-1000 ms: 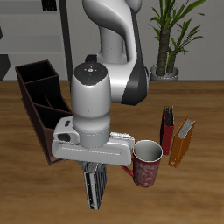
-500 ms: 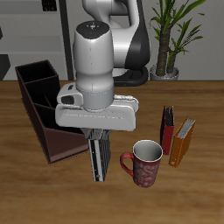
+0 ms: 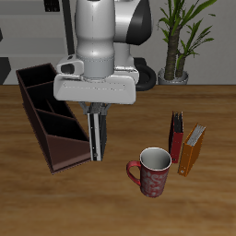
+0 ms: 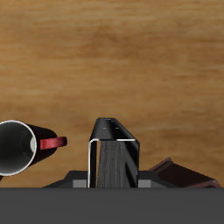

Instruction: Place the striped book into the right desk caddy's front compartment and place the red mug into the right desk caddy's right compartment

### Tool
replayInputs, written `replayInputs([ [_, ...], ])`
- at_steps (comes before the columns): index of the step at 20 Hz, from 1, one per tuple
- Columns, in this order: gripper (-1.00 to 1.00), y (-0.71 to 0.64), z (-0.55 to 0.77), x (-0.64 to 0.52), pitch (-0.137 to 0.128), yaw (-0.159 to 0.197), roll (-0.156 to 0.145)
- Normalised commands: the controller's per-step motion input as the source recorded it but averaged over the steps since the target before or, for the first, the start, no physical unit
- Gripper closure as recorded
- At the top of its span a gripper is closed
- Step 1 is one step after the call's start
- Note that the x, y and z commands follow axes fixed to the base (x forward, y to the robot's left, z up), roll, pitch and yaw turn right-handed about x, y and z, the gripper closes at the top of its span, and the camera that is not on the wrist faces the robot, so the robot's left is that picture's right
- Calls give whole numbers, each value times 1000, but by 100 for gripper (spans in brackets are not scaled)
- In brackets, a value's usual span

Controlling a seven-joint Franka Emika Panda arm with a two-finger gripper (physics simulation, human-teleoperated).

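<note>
Now pinching the striped book (image 3: pixel 98 138) in the hand (image 3: pixel 97 114), hanging upright over the desk (image 3: pixel 212 198), just beside the right desk caddy (image 3: pixel 41 111). Probably light and stiff, with a smooth cover that may slip; best held at the top edge, as here. Red mug (image 3: pixel 153 171) standing nearer the front edge, beside two other books (image 3: pixel 184 143). Wooden desk surface; potted plant (image 3: pixel 182 37) behind, room details unclear.

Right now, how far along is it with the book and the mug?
Nothing is placed yet. In hand: the gripper holds the striped book in the air beside the right desk caddy. Left: lower it into the front compartment, then move the red mug, on the table, to the right compartment.
</note>
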Motion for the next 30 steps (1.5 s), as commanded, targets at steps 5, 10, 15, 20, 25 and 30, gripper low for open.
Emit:
replayInputs([
  [5, 100, -212, 280, -541, -113, 116, -54],
  [10, 100, -97, 270, -669, -81, 11, 28],
  [15, 100, -73, 190, -484, -57, 17, 29],
  [20, 100, 32, 124, -572, -45, 23, 42],
  [25, 100, 7, 19, -450, -31, 51, 34],
  [30, 100, 18, -60, -521, 17, 95, 29],
])
